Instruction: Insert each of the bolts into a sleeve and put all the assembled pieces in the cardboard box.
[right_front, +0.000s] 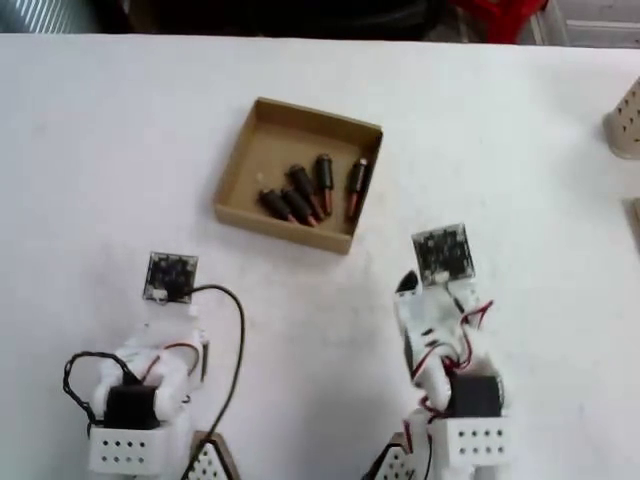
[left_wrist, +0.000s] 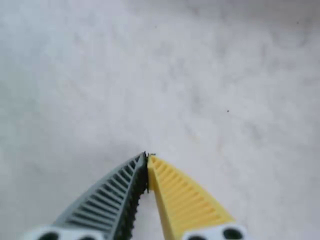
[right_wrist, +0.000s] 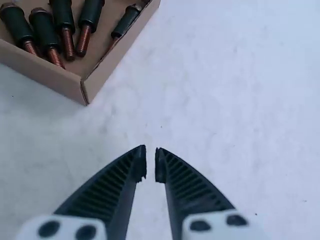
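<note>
High view and right wrist view: five assembled pieces (right_front: 305, 187), each a dark sleeve with a coppery bolt shank protruding, lay inside the cardboard box (right_front: 280, 228) on the white counter (right_front: 500, 150). Four lay close together and the fifth lay apart, beside one wall. With all five pieces boxed, the task appeared to be at or near its end. The right end effector (right_wrist: 150, 162) sat low over the counter near one corner of the box. Its dark fingers were almost pressed together, with a narrow slit between the tips, and they pinched nothing. The left end effector (left_wrist: 147, 157) sat well apart from the box, its grey and yellow fingers pressed together at the tips around nothing. The likeliest fault from here was a forward sweep of the right arm catching the box's low wall. That could push or tilt the light box, and the round pieces would probably roll and might spill.
</note>
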